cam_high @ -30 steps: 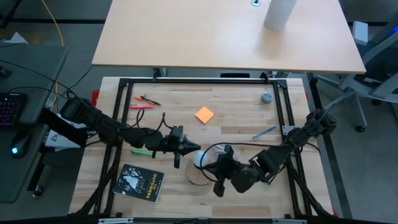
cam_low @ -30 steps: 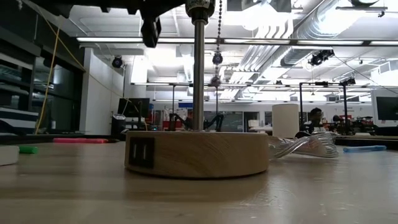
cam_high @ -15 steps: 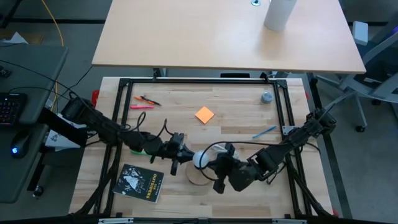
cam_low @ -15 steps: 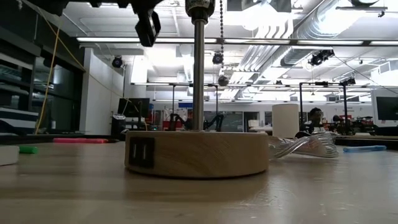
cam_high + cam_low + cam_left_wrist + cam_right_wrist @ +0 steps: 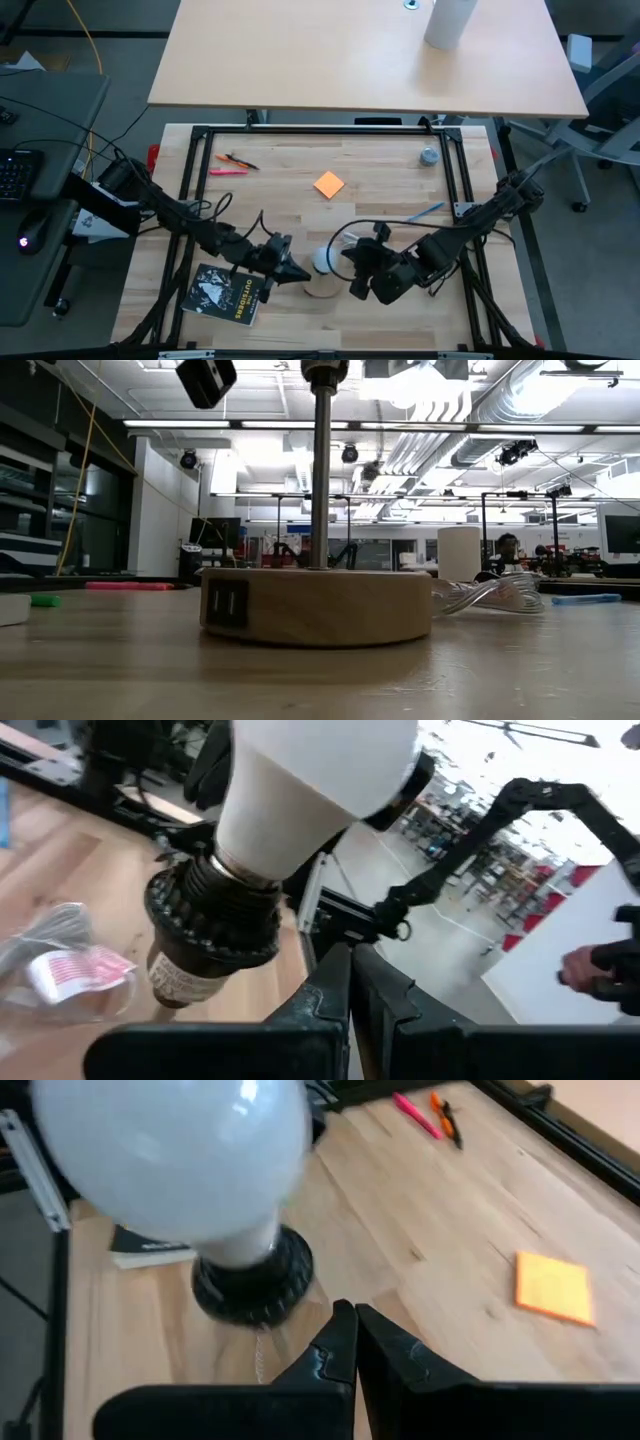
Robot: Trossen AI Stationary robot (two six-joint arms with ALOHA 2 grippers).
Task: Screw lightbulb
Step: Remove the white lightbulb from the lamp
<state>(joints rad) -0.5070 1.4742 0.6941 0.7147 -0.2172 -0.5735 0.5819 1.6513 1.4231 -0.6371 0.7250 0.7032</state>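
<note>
The lightbulb [image 5: 322, 259] was a white frosted globe narrowing to a pale neck, and it sat in a ribbed black socket [image 5: 212, 915] on top of a thin metal stem [image 5: 322, 470] rising from a round wooden base [image 5: 318, 606]. In the high view the lightbulb stood near the front middle of the worktop [image 5: 380, 180], between the two arms. A small label wrapped the socket's lower part, but its print was too small to read.

The left gripper [image 5: 291, 273] lay just beside the lightbulb on its left, its fingers pressed together and grasping nothing. The right gripper [image 5: 352, 262] lay just to the lightbulb's right, likewise clenched on nothing. Neither touched the glass as far as the views showed.

A black book [image 5: 224, 293] with yellow cover lettering, "The Outsiders", lay at the front left, just beside the left gripper. A coiled clear cord with a red and white tag lay close to the lamp base. Farther back were an orange square note [image 5: 328, 184], pink and orange markers [image 5: 233, 165], a blue pen [image 5: 425, 212] and a small grey round object [image 5: 429, 156]. A green marker [image 5: 44, 600] showed at the left in the low view.

A black frame [image 5: 320, 130] bordered the worktop. The middle stretch between the note and the lamp lay bare wood, while the front edge was crowded by both arms and the book.
</note>
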